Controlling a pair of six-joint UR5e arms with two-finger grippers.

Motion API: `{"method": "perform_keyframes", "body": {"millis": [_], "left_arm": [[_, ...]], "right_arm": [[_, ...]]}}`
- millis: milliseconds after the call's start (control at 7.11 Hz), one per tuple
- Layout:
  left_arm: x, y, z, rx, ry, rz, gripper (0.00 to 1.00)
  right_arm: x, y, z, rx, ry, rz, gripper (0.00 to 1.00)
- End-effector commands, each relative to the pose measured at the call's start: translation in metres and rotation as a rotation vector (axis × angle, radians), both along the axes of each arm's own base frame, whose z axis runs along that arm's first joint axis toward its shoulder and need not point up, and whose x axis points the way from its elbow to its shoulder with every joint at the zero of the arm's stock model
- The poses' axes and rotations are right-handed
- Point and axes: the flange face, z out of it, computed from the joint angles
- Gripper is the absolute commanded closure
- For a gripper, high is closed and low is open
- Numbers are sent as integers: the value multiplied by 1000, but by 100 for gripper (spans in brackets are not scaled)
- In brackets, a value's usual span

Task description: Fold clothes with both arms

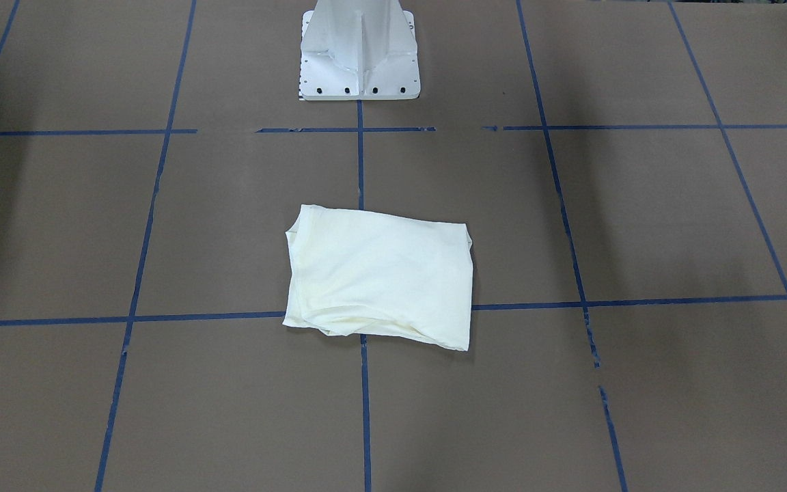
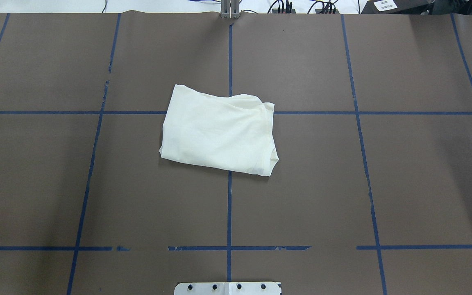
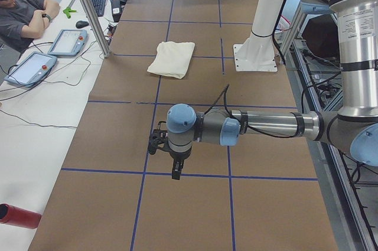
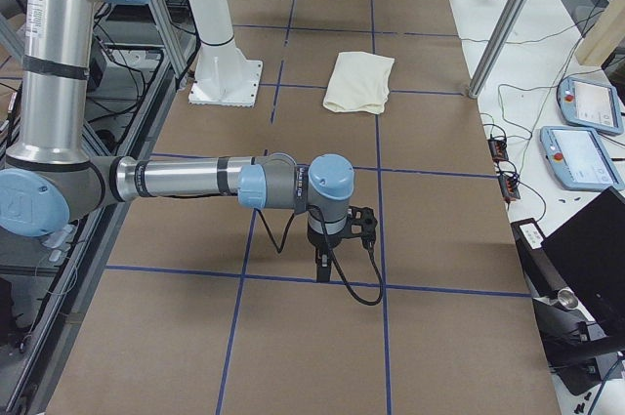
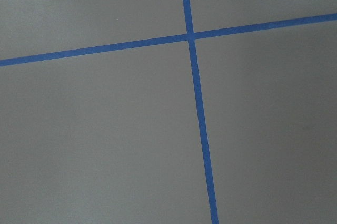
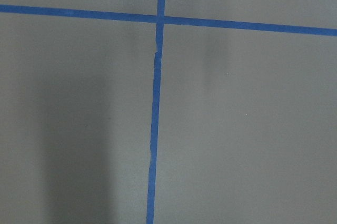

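The table [image 2: 55, 184], covered in brown paper with a grid of blue tape lines [image 2: 229, 205], appears in every view, and its edges are cut off in the overhead and front-facing views. Both wrist views show only this brown surface and a crossing of tape.

The left arm [image 3: 266, 124] appears only in the left side view and the right arm [image 4: 186, 181] only in the right side view. Each reaches low over the table's near end, its upper part cropped. Small print on the left arm's upright tube is too small to read.

The white pedestal base [image 1: 359, 68] is cut off at the top.

The T-shirt [image 2: 219, 131] lies folded into a rough rectangle at the table's middle, over a tape crossing and in front of the pedestal. Only plain cream cloth shows, with layered edges bunched along one side.

The left gripper [image 3: 176, 171] and right gripper [image 4: 321, 264] point down, well apart from the shirt. Whether their fingers are spread or pressed together cannot be told from these side views.
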Motion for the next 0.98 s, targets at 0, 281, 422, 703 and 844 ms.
{"method": "perform_keyframes", "body": {"millis": [0, 281, 422, 703, 844], "left_arm": [[0, 0, -1, 3, 0, 0, 1], [0, -1, -6, 13, -2, 1, 1], [0, -1, -9, 18, -2, 1, 1], [0, -2, -21, 40, -3, 0, 1], [0, -2, -23, 41, -6, -3, 1]], "right_arm": [[-1, 0, 0, -1, 0, 0, 0], [-1, 0, 0, -1, 0, 0, 0], [-1, 0, 0, -1, 0, 0, 0], [-1, 1, 0, -1, 0, -1, 0], [-1, 1, 1, -3, 0, -1, 0]]}}
